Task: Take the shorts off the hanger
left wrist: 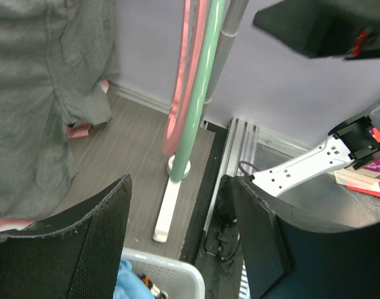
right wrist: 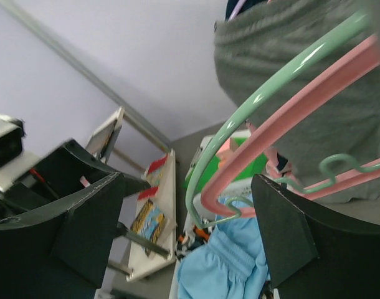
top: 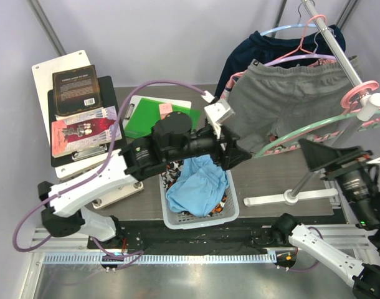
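two pairs of shorts lie in the white basket (top: 201, 220) at the middle of the table's (top: 271, 180) near edge. the light blue shorts (top: 196, 187) are crumpled on top. the camouflage shorts (top: 172, 176) are under them and show only at the basket's left and right sides. neither pair touches a hanger, so i judge the removal done for both (the grey shorts (top: 283, 93) on the rack (top: 330, 40) toward the far right corner are not part of the job).

the left gripper (top: 233, 152) hangs high up to the right of the basket, by the left end of the green hanger, its fingers parted with nothing between them. its wrist view shows only a corner of the basket and a scrap of blue cloth below. the right gripper (right wrist: 189, 180) stands near the table's right edge, spread wide and empty. it faces the bare green hanger (right wrist: 265, 93) and pink hanger (right wrist: 289, 109), which as far as i can tell do not touch its fingers.

both pairs look like light, limp cloth that will sag, fold and slide rather than keep a shape, and nothing in them can break. the surest hold would be a pinch from above on the thicker waistband or on a bunched fold at the top of the heap. a shallow pinch on one thin layer would likely slip. the camouflage pair is pinned under the blue one, so pulling it would probably drag the blue along.
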Motion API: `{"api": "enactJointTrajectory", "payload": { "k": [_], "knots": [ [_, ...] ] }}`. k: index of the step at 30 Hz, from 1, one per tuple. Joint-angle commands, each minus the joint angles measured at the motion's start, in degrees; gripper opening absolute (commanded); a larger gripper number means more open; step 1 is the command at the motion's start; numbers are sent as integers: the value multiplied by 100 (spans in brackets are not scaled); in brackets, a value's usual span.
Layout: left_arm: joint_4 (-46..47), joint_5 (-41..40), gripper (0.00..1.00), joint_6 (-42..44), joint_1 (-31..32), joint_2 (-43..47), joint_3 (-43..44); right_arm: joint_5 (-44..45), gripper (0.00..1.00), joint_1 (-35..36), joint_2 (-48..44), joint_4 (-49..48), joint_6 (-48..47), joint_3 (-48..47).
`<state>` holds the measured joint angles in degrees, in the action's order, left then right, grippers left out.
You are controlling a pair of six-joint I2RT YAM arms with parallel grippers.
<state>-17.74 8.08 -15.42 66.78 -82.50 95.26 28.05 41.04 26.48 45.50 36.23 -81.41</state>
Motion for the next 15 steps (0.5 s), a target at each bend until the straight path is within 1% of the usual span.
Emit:
{"api": "enactJointTrajectory", "payload": {
  "k": [1, 5, 6, 8, 10, 12, 14, 15],
  "knots": [
    [148, -473, 68, -400, 19, 822, -541, -1380, 90, 19, 77, -357, 7, 581],
    [95, -491, 69, -795, 19, 1376, -1070, -2443, 96, 27, -37, -786, 16, 1249],
    [43, -483, 69, -883, 10, 1464, -1158, -2993, 97, 27, -90, -849, 16, 1520],
    [-10, -395, 69, -1138, 19, 1762, -1466, -3384, 98, 19, -152, -980, 42, 1785],
    [-54, -342, 69, -1357, 19, 2069, -1816, -3848, 98, 27, -318, -1077, 130, 2250],
    [-63, -298, 70, -1481, 19, 2307, -2246, -4000, 99, 27, -616, -1271, 339, 2784],
    [-37, -166, 74, -1700, 19, 2659, -2573, -4062, 99, 27, -863, -1385, 525, 3321],
    [7, -131, 75, -1771, 28, 2773, -2879, -4045, 99, 19, -1099, -1429, 691, 3481]
  ]
}}
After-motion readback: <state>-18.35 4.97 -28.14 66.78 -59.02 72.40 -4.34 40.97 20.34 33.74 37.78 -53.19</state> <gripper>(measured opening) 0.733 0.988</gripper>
